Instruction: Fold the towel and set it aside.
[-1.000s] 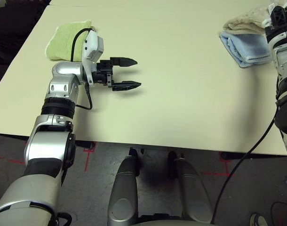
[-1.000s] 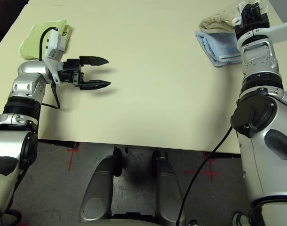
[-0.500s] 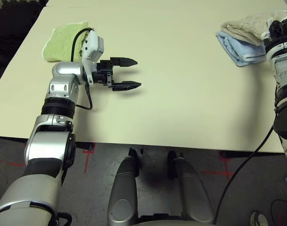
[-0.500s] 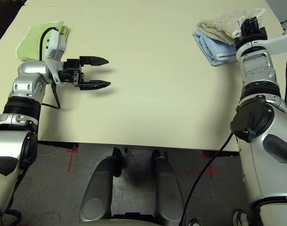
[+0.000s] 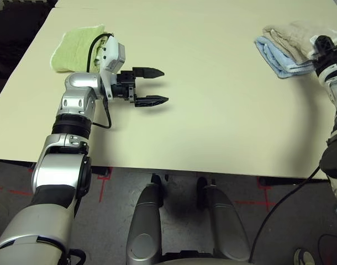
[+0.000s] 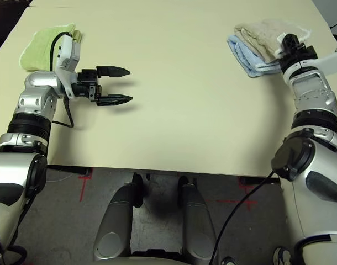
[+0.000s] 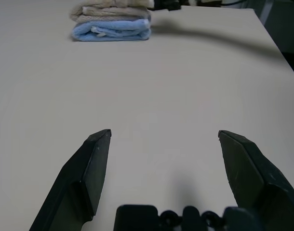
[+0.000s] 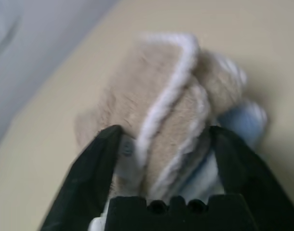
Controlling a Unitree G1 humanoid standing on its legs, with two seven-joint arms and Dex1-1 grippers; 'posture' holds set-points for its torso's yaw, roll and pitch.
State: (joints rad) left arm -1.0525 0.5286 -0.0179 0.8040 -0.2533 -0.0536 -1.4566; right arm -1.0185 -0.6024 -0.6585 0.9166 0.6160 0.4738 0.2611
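Silver shells all the way down the left arm (image 5: 63,165), rounded segments split by black rings at the joints. On the wrist sits a small white box (image 5: 111,53), with a black cable (image 5: 94,83) looping out of it and curling back beside the forearm. The left hand (image 5: 152,86) is matte black: two tapered, pointed fingers on a blocky black base. Over on the right arm (image 6: 312,105), the same silver casings, a round black joint cap (image 6: 293,157), and a black cable (image 6: 243,204) trailing down. The right hand (image 8: 164,159) has broad black fingers above a base with small round holes.
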